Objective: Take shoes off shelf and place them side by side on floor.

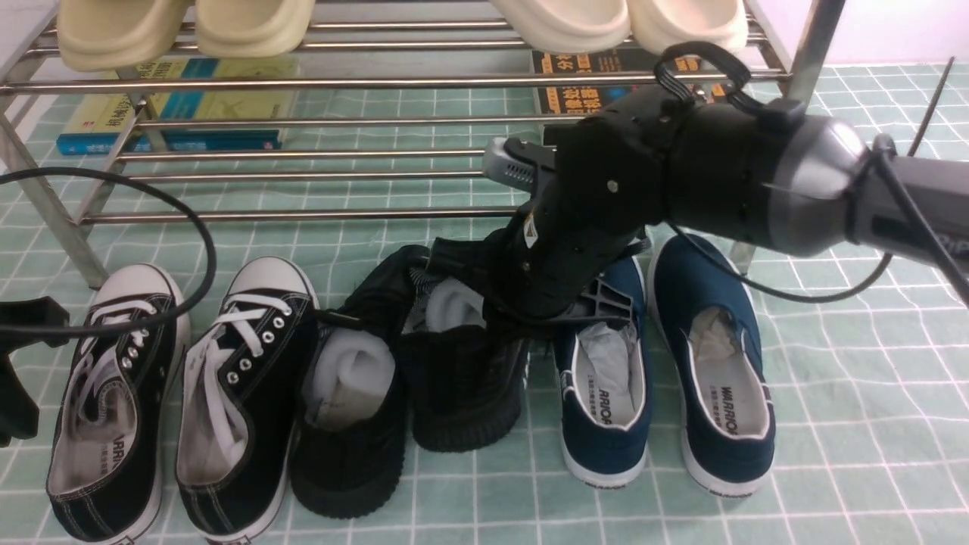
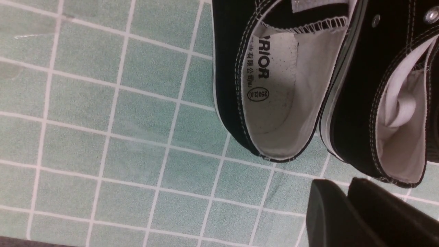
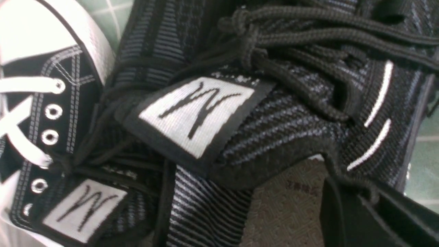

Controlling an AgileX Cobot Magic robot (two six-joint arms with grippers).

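Observation:
Both black mesh shoes are down on the pale green gridded floor (image 1: 833, 363), in front of the silver tube shelf (image 1: 303, 155). The left shoe (image 1: 348, 431) lies flat with white paper stuffing in it. The right shoe (image 1: 462, 393) sits beside it, touching and slightly further back. My right gripper (image 1: 530, 314) reaches down onto that shoe. In the right wrist view, the right gripper (image 3: 356, 197) is shut on the shoe's collar edge (image 3: 308, 113). My left gripper (image 2: 343, 193) hovers slightly open and empty over the floor, near the canvas sneakers' heels, at the front view's far left (image 1: 19, 363).
Black canvas sneakers with white toe caps (image 1: 113, 409) (image 1: 242, 393) stand left of the pair. Navy slip-ons (image 1: 606, 401) (image 1: 719, 386) stand right of it, close to my right wrist. Cream slippers (image 1: 182, 26) (image 1: 621, 23) sit on the shelf's top tier. Books (image 1: 174, 106) lie beneath. A black cable (image 1: 204, 250) loops at left.

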